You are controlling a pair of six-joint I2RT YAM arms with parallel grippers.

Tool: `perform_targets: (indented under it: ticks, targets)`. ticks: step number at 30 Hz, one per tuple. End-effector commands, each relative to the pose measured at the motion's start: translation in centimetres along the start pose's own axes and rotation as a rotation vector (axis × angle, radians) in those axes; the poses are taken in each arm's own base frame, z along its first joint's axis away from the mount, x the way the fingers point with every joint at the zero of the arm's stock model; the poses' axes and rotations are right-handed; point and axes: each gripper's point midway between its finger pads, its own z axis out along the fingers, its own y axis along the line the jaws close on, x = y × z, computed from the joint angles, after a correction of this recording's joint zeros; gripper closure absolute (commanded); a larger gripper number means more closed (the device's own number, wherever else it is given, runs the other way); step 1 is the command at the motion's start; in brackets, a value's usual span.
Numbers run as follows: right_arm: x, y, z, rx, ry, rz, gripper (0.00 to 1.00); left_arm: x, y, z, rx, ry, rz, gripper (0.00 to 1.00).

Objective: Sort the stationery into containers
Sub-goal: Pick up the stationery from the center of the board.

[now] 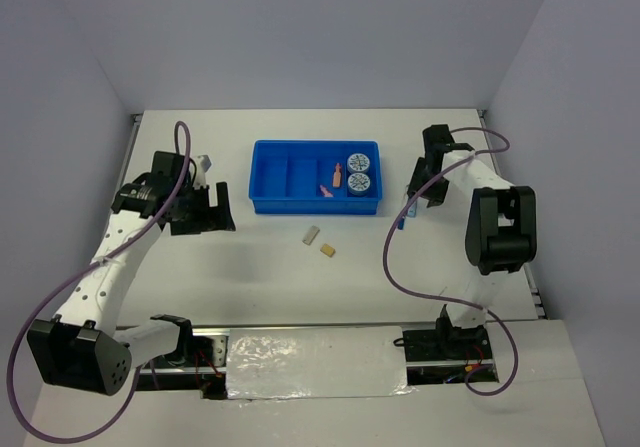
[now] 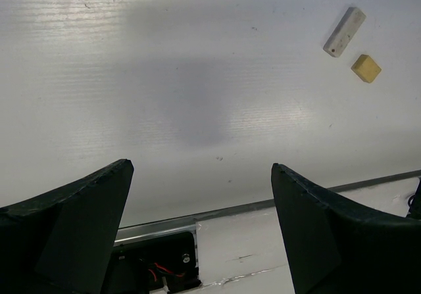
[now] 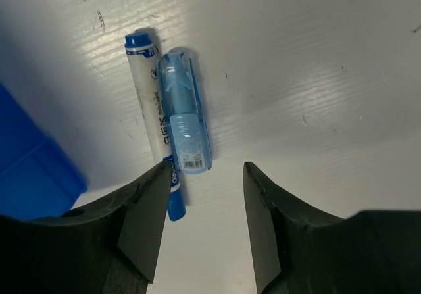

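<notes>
The blue tray [image 1: 300, 207] stands at the table's middle back. Its right compartment holds two tape rolls [image 1: 360, 162], and the one beside it holds a pink and an orange capsule piece [image 1: 338, 175]. A grey eraser [image 1: 311, 234] [image 2: 344, 31] and a tan eraser [image 1: 327, 251] [image 2: 366, 68] lie on the table in front of the tray. Right of the tray, a blue-white pen [image 3: 150, 97] lies against a light-blue clear case [image 3: 184, 113]. My right gripper [image 3: 205, 169] [image 1: 410, 202] hovers open just short of them, nothing between its fingers. My left gripper [image 2: 202, 169] [image 1: 215, 207] is wide open and empty, left of the tray.
The tray's two left compartments [image 1: 285, 175] look bare. The tray's corner [image 3: 26, 169] is close to my right gripper's left finger. The table's near edge with a metal rail [image 2: 217, 212] lies below my left gripper.
</notes>
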Motion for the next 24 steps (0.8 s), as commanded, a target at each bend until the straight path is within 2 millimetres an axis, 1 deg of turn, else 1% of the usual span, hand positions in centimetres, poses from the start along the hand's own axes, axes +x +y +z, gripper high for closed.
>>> perform_targets:
  ticks: [1, 5, 11, 15, 18, 20, 23, 24]
  targets:
    - [-1.8, 1.1, 0.7, -0.033, -0.043, -0.005, 0.45, 0.5, -0.1, 0.5, 0.020, 0.015, 0.029, 0.01]
    - [-1.6, 1.1, 1.6, -0.023, -0.027, -0.018, 0.47, 1.1, 0.2, 0.8, 0.016, 0.028, 0.035, 0.01]
    - [-1.1, 1.6, 2.9, -0.046, 0.006, -0.033, 0.48, 0.9, 0.1, 0.9, 0.019, 0.033, 0.038, 0.01]
    - [-0.7, 1.1, 3.5, -0.018, 0.022, -0.030, 0.49, 0.9, 0.1, 1.1, 0.019, 0.039, 0.039, 0.01]
    - [-0.3, 0.5, 3.8, 0.018, 0.035, -0.031, 0.55, 0.8, 0.0, 1.2, 0.022, 0.039, 0.039, 0.01]
    - [0.0, 0.3, 4.0, 0.026, 0.045, -0.030, 0.56, 0.7, 0.0, 1.2, 0.024, 0.040, 0.039, 0.01]
    - [0.0, 0.3, 3.7, 0.025, 0.044, -0.030, 0.67, 0.6, -0.1, 1.3, 0.027, 0.041, 0.040, 0.01]
    - [-0.1, 0.2, 3.4, 0.029, 0.038, -0.026, 0.73, 0.6, -0.1, 1.2, 0.025, 0.041, 0.040, 0.01]
